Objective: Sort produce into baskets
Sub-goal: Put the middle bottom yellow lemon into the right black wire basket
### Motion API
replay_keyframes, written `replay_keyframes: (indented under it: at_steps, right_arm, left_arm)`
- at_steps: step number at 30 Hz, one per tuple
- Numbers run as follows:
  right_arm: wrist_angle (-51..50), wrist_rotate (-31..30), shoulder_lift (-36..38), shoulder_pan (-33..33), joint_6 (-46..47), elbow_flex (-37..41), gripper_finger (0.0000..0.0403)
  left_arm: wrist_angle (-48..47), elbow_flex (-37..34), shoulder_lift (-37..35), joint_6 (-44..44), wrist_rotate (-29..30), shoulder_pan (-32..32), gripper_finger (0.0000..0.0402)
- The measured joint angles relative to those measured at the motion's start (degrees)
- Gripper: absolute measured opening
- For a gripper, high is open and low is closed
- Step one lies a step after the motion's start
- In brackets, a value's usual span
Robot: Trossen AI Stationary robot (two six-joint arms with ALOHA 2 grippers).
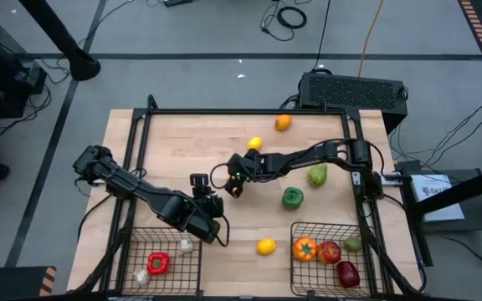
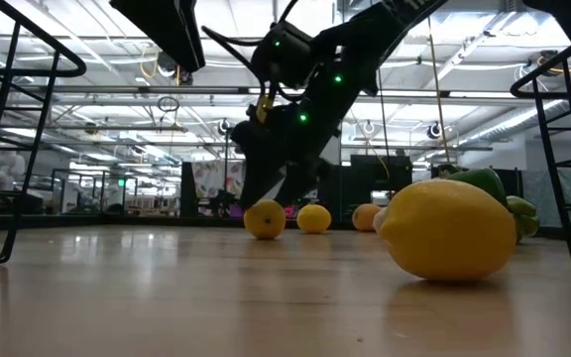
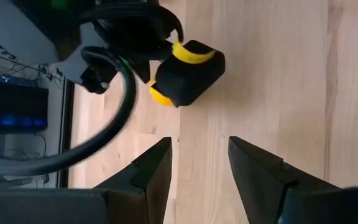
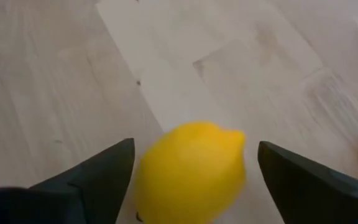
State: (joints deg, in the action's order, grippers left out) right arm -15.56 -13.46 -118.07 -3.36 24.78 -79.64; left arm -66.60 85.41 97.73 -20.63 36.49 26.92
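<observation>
Mid-tabletop | lemon bracketed by spread right pincer | long axis seemingly crosswise | left pincer half-spread, empty, beside

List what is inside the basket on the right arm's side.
The right basket holds an orange tomato, a red apple, a darker red piece and a green piece at its edge. Anything beneath them is hidden.
</observation>
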Motion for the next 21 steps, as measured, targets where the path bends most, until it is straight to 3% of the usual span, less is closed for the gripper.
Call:
replay_keyframes:
  at_steps: [13, 21]
  right_arm:
    - [-0.7, 3.2, 0.0, -0.4, 0.5, 0.0, 0.0249]
    - [0.3, 3.0, -1.2, -0.4, 0.7, -0.1, 0.0256]
  left_arm:
    - [0.1, 0.0, 0.0, -0.1, 0.1, 0.2, 0.0166]
    - [0.2, 0.0, 0.0, -0.1, 0.1, 0.2, 0.0166]
